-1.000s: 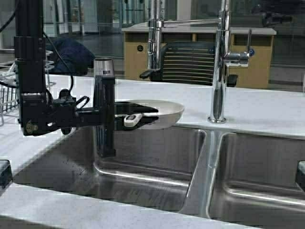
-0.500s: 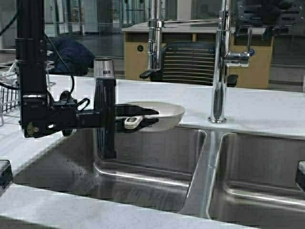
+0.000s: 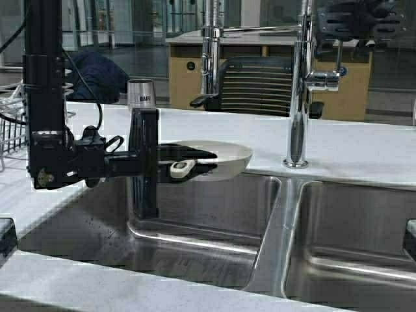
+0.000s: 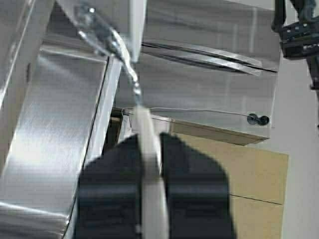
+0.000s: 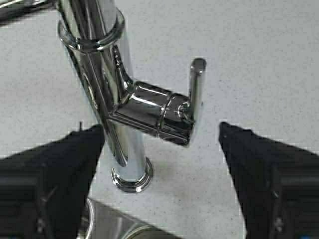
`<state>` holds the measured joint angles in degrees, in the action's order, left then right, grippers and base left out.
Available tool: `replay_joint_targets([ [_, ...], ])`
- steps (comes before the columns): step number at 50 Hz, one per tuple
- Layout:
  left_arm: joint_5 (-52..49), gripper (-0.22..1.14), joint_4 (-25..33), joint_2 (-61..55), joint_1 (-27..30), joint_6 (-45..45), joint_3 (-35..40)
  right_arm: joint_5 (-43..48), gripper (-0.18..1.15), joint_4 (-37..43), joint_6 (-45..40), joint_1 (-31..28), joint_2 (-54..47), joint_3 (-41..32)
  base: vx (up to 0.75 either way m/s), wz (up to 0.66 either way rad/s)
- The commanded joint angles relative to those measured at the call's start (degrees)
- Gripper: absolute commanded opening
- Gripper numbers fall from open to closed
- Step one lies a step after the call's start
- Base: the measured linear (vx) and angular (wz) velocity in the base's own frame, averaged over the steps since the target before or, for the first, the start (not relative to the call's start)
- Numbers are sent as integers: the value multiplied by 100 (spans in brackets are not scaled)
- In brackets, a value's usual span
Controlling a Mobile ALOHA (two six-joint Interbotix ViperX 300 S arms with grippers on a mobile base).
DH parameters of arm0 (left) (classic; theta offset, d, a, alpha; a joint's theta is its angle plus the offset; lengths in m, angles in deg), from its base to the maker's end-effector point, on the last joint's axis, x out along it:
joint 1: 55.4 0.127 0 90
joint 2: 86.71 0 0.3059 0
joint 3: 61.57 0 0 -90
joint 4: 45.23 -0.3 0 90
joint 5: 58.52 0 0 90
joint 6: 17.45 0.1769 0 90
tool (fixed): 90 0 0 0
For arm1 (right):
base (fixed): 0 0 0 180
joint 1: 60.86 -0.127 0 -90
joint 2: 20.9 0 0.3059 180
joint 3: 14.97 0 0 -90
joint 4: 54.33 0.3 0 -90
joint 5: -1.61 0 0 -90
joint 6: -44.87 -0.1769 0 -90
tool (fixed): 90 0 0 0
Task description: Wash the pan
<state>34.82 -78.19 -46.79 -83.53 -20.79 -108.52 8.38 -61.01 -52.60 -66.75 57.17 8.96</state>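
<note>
The cream-white pan (image 3: 227, 156) hangs level over the back of the left sink basin (image 3: 208, 221). My left gripper (image 3: 194, 162) is shut on its near rim beside the stubby handle (image 3: 182, 167). In the left wrist view the pan (image 4: 149, 149) shows edge-on, clamped between the two dark fingers (image 4: 112, 189). My right gripper (image 3: 354, 19) hovers high at the right, open. In the right wrist view its fingers (image 5: 60, 169) straddle the faucet's upright lever (image 5: 196, 94) without touching it. The right gripper (image 5: 162, 129) is just above the valve body.
The chrome faucet (image 3: 300, 84) stands on the white counter between the two basins. A spring spray faucet (image 3: 211, 58) rises behind the pan. A steel tumbler (image 3: 142, 93) stands on the counter behind my left arm, and a wire rack (image 3: 10, 123) sits far left. The right basin (image 3: 364, 227) is on the right.
My right gripper has come down and to the left over the faucet lever. The left arm has sunk slightly with the pan, showing more of the tumbler.
</note>
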Motion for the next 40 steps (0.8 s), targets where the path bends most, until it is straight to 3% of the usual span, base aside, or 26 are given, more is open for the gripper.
replay_joint_targets([
  [1,114,3,-18,105,-18,79,70,18,101,9,9,105,-123,-272,0,0],
  [26,114,3,-18,97,-18,70,88,-176,101,9,9,264,-879,-1090,0,0],
  [40,114,3,-18,97,-18,62,79,-264,101,44,-35,466,-976,-1090,0,0],
])
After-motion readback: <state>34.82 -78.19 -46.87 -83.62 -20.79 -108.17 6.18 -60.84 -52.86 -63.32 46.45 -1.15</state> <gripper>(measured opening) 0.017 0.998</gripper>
